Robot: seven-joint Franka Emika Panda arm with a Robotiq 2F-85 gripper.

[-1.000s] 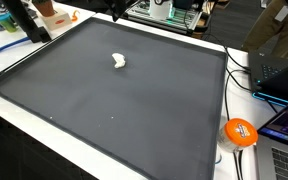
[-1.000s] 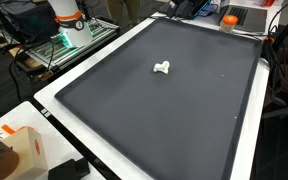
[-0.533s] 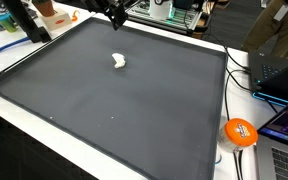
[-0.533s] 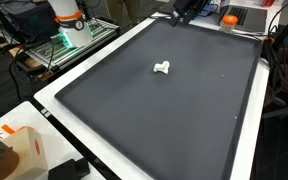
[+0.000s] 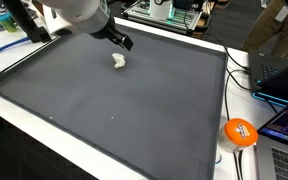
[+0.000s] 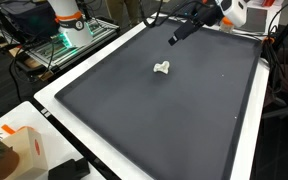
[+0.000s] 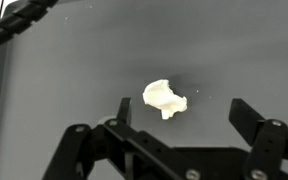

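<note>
Our gripper [image 7: 181,112] hovers released, jaws wide, well above the white lump [image 7: 164,98]. The lump lies on the dark mat [image 5: 164,110], nearer the edge the arm reaches over. We judge it light, soft and crushable, so pinch gently across its narrow middle.

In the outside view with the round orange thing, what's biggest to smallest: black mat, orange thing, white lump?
black mat
orange thing
white lump
The orange thing is nearer the camera, so that ranking is unsure.
</note>
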